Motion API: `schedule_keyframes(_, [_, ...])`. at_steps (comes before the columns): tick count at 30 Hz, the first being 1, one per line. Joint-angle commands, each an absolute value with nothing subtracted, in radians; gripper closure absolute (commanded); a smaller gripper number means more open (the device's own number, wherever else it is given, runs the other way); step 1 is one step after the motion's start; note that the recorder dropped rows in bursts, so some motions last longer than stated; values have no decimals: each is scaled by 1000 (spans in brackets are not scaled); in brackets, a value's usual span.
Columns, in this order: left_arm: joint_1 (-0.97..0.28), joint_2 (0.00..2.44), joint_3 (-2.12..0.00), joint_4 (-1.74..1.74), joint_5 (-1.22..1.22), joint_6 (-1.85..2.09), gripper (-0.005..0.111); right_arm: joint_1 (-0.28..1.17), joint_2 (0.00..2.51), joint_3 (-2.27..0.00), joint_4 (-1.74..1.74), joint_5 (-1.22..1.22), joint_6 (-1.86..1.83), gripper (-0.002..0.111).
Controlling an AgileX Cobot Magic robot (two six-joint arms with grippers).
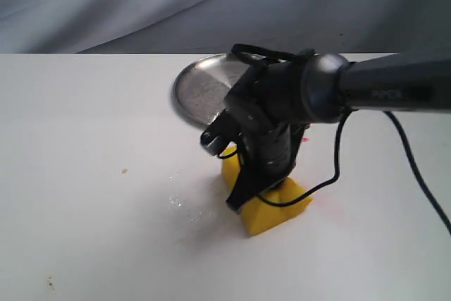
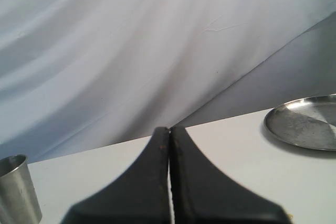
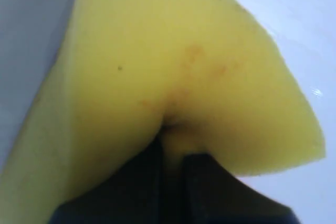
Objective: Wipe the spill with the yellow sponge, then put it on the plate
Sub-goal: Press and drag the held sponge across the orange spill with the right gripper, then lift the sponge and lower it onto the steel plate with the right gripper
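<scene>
The yellow sponge [image 1: 271,209] lies on the white table in the middle of the exterior view, pinched and squashed by my right gripper [image 1: 243,195], which is shut on it from above. In the right wrist view the yellow sponge [image 3: 178,66] fills the picture, creased where the fingers [image 3: 210,182] bite in, with faint orange stains. No amber spill shows; only a thin wet glossy trace [image 1: 184,206] lies left of the sponge. The silver plate [image 1: 201,89] sits behind the arm. My left gripper [image 2: 170,129] is shut on nothing, and the plate [image 2: 307,124] shows in its view too.
A metal cup [image 2: 16,187] stands on the table in the left wrist view. A small red mark [image 1: 305,140] shows just right of the arm. Small specks [image 1: 125,170] lie on the table's left. A grey cloth backdrop hangs behind the table's far edge.
</scene>
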State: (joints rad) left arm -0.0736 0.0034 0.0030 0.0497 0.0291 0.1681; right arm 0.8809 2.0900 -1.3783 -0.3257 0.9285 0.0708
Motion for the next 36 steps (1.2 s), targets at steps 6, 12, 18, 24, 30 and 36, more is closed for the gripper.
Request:
schedule_keyframes(6, [-69, 0, 0, 42, 23, 159, 107, 1112, 2111, -1364, -171, 818, 54, 108])
schedule_keyframes(12, [-69, 0, 0, 42, 23, 159, 107, 1131, 2111, -1486, -231, 762, 56, 108])
schedule_keyframes(18, [-69, 0, 0, 42, 23, 159, 107, 944, 2111, -1673, -393, 756, 108, 108])
schedule_keyframes(24, [-69, 0, 0, 42, 23, 159, 107, 689, 2201, -1886, -358, 708, 136, 108])
schedule_keyframes(30, [-69, 0, 0, 42, 23, 159, 107, 600, 2339, -2010, -280, 684, 167, 108])
schedule_keyframes(36, [-69, 0, 0, 42, 23, 159, 107, 579, 2374, -2037, -175, 655, 183, 93])
